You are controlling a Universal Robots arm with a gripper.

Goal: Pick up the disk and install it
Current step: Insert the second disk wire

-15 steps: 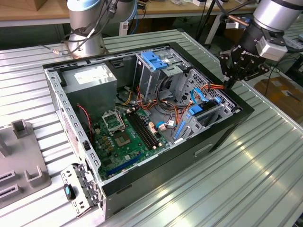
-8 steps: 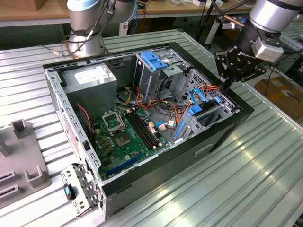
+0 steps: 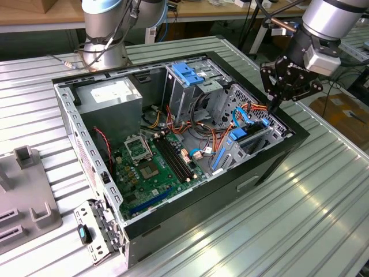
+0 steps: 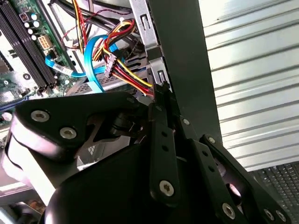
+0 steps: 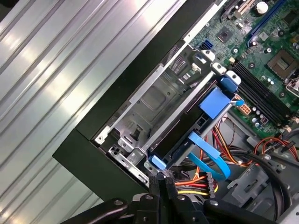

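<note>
The disk [image 3: 254, 138] lies in the drive bay at the edge of the open computer case [image 3: 277, 164] on the exterior view's right, with its blue rail frame along its sides. In the first wrist view the disk [image 5: 187, 133] is a dark slab between blue rail ends. My gripper [image 3: 274, 106] hangs just above the bay's far end, nearly shut, seemingly with the coloured power wires between its fingers. In both wrist views the gripper [image 5: 161, 177] [image 4: 164, 87] points down beside the blue rail tip, at the coloured power wires [image 4: 126, 74]. I cannot tell whether it touches the disk.
A bare blue bracket [image 3: 190, 72] sits on the upper drive cage. The grey power-supply box [image 3: 109, 95] fills the case's back corner, and the motherboard [image 3: 155, 164] covers its floor. Blue data cables [image 5: 208, 158] and orange wires cross beside the bay. Ribbed metal tabletop [image 3: 300, 225] surrounds the case.
</note>
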